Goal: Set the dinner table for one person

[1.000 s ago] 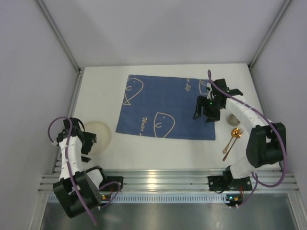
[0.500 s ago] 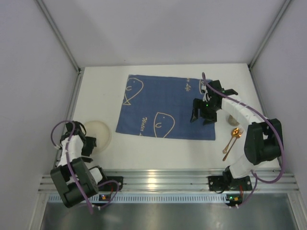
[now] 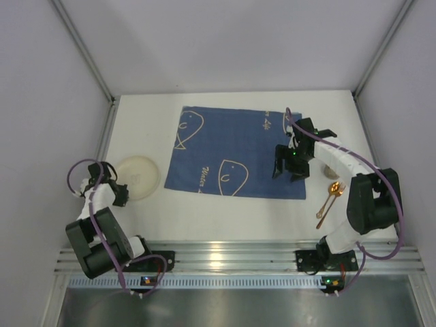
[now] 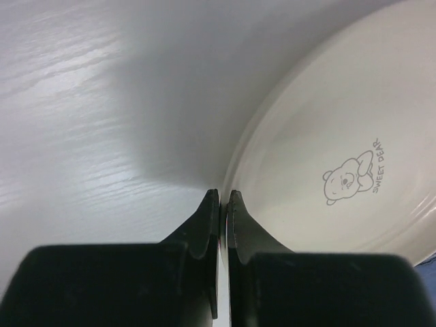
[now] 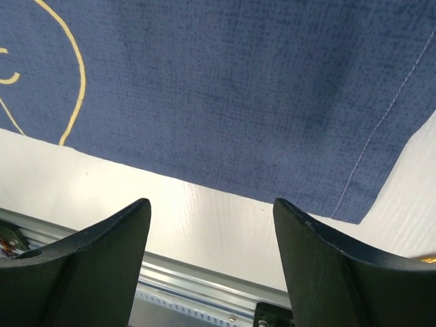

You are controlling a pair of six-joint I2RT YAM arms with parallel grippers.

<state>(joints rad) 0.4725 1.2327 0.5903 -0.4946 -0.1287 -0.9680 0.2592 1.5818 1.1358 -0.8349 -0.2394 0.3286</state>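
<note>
While the white table (image 3: 225, 211) carries everything, spanning the rail-edged workspace, the left jaws are almost closed, pinching the near-left rim of the cream bear-printed plate (image 4: 340, 136) left of the blue fish mat (image 3: 231, 146). Right jaws spread wide, empty, over the mat's near right corner. Gold spoon (image 3: 328, 201) right of mat.

Bright, even light. I see soft shadow just ahead of left pincer (image 4: 221, 197), sheen on dinner table (image 4: 61, 88) to its left.
</note>
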